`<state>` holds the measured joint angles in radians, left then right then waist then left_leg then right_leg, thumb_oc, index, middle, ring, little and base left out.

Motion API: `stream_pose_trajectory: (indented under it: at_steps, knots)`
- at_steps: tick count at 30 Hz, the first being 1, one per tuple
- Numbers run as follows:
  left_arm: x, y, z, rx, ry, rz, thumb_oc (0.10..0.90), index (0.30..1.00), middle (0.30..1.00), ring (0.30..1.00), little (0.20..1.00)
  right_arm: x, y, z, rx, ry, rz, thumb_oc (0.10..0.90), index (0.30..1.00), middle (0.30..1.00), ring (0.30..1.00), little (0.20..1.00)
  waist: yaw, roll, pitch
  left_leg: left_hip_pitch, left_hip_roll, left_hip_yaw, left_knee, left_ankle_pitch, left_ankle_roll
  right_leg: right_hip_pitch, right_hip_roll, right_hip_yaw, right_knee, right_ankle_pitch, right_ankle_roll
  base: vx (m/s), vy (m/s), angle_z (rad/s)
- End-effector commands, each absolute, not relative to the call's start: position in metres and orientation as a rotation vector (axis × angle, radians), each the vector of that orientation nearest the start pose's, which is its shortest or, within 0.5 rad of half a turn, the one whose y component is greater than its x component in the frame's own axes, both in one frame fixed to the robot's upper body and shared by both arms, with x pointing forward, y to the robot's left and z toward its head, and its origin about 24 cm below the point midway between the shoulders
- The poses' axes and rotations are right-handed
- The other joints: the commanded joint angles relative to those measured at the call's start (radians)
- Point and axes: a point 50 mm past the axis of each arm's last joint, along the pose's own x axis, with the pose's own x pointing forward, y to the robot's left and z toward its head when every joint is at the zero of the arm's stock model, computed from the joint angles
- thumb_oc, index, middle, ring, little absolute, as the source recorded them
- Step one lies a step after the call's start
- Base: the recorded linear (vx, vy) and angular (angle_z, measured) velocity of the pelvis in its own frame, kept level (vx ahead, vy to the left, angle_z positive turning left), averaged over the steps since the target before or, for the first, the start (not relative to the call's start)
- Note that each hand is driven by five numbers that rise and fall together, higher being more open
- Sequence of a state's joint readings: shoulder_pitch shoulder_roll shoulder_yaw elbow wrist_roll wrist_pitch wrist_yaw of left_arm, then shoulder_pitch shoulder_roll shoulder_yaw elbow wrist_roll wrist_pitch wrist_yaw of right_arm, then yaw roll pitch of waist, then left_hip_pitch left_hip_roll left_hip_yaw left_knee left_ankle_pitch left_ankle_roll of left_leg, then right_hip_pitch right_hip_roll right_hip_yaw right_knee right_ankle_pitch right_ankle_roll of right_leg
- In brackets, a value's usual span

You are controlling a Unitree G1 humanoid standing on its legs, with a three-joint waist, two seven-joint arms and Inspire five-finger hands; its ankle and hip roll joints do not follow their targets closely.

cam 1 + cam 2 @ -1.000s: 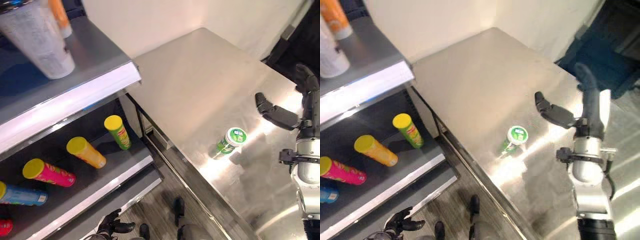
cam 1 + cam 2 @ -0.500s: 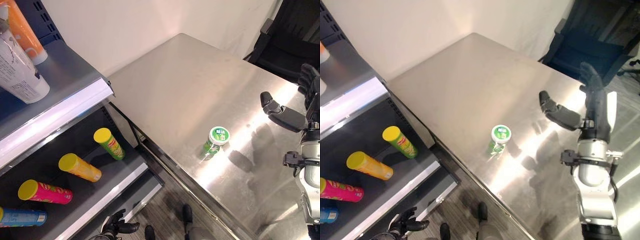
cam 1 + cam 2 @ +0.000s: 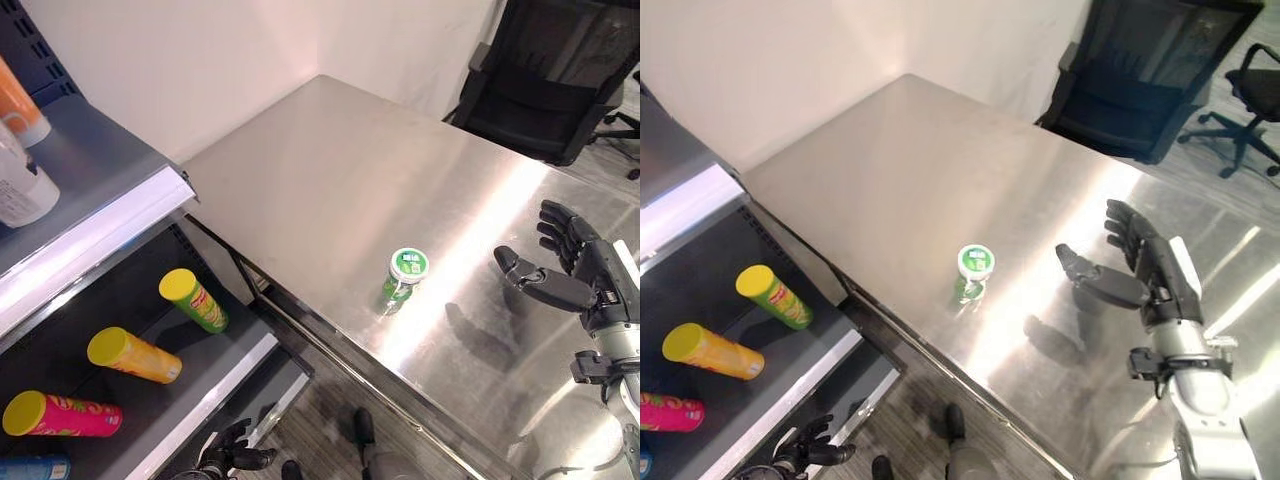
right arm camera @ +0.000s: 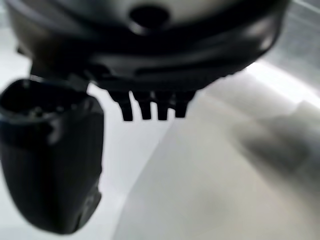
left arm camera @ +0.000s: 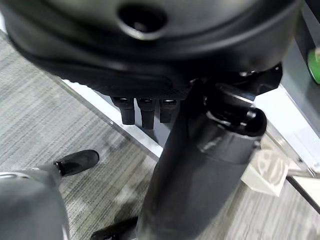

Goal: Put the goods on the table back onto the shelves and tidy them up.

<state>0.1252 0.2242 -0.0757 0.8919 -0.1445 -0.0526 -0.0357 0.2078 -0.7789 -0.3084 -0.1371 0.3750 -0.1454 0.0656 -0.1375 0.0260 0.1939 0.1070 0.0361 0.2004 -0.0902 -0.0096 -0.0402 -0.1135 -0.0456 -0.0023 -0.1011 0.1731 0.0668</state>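
We see a steel table [image 3: 330, 150] running from the upper middle of the frame to the lower right, with one green can [image 3: 403, 278] upright near its front edge, a little right of centre, white-and-green lid up. Nothing else lies on the tabletop around it. At the left stand the shelves [image 3: 100, 225]: on the lower shelf stand a green tube with a yellow cap [image 3: 193, 299], an orange tube [image 3: 133, 355] and a pink tube [image 3: 60, 414], all upright and apart from one another. On the upper shelf, at the far left edge, we make out a white container [image 3: 22, 190] and an orange one [image 3: 18, 100]. A black office chair [image 3: 550, 70] sits beyond the table at the upper right.

Our right hand [image 3: 585, 270] hovers over the table at the right edge, well apart from the can, fingers straight and spread, thumb pointing toward the can, holding nothing. Our left hand [image 3: 232, 458] hangs low at the bottom of the frame, above the floor, fingers loosely spread and empty.
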Motion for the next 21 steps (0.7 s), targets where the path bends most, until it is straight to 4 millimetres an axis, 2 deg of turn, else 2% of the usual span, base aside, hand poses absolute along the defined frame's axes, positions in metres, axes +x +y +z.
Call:
stream_pose_trajectory:
  at_steps: [1, 4, 11, 17, 18, 20, 21]
  knots:
    - [0.128, 0.250, -0.128, 0.206, 0.882, 0.069, 0.800, 0.900, 0.900, 0.900, 0.900, 0.214, -0.295, 0.210, -0.593, -0.499, 0.012, 0.800, 0.900, 0.900, 0.900, 0.900, 0.017, -0.018, -0.049, -0.046, 0.022, -0.022, 0.003, -0.022, -0.026, 0.061, -0.092, -0.028, 0.037, -0.094, 0.114, -0.02, -0.018, -0.13]
    - [0.131, 0.251, -0.127, 0.218, 0.869, 0.056, 0.800, 0.900, 0.900, 0.900, 0.900, 0.213, -0.285, 0.214, -0.658, -0.487, 0.109, 0.800, 0.900, 0.900, 0.900, 0.900, 0.008, -0.010, -0.047, -0.046, 0.021, -0.017, 0.003, -0.021, -0.027, 0.056, -0.094, -0.021, 0.040, -0.093, 0.114, -0.01, -0.003, -0.02]
    - [0.138, 0.245, -0.125, 0.225, 0.845, 0.023, 0.800, 0.900, 0.900, 0.900, 0.900, 0.217, -0.272, 0.214, -0.761, -0.467, 0.207, 0.800, 0.900, 0.900, 0.900, 0.900, 0.001, -0.001, -0.048, -0.046, 0.021, -0.013, 0.003, -0.020, -0.028, 0.055, -0.097, -0.020, 0.041, -0.094, 0.115, 0.00, 0.000, 0.00]
    - [0.146, 0.242, -0.124, 0.233, 0.831, 0.019, 0.800, 0.900, 0.900, 0.900, 0.900, 0.223, -0.257, 0.216, -0.759, -0.532, 0.226, 0.800, 0.900, 0.900, 0.900, 0.900, 0.009, -0.014, -0.054, -0.045, 0.025, -0.016, 0.003, -0.019, -0.026, 0.063, -0.093, -0.025, 0.032, -0.092, 0.114, 0.00, 0.000, 0.00]
    - [0.147, 0.278, -0.112, 0.234, 0.823, 0.152, 0.800, 0.900, 0.900, 0.900, 0.900, 0.237, -0.305, 0.151, -0.621, -0.284, -0.128, 0.800, 0.900, 0.900, 0.900, 0.900, 0.115, -0.096, -0.033, -0.130, 0.034, -0.146, 0.109, -0.021, -0.021, 0.073, -0.100, -0.052, 0.106, -0.156, 0.092, 0.07, -0.095, 0.09]
    - [0.129, 0.267, -0.125, 0.212, 0.894, 0.125, 0.800, 0.900, 0.900, 0.900, 0.900, 0.232, -0.306, 0.159, -0.674, -0.309, -0.135, 0.800, 0.900, 0.900, 0.900, 0.900, 0.111, -0.093, -0.065, -0.098, 0.064, -0.142, 0.079, -0.012, -0.041, 0.123, -0.077, -0.071, 0.049, -0.149, 0.084, 0.11, -0.152, 0.20]
    - [0.127, 0.264, -0.127, 0.214, 0.905, 0.113, 0.800, 0.900, 0.900, 0.900, 0.900, 0.232, -0.305, 0.160, -0.671, -0.321, -0.130, 0.800, 0.900, 0.900, 0.900, 0.900, 0.109, -0.092, -0.069, -0.092, 0.069, -0.141, 0.071, -0.008, -0.044, 0.133, -0.072, -0.074, 0.040, -0.150, 0.082, 0.07, -0.087, 0.11]
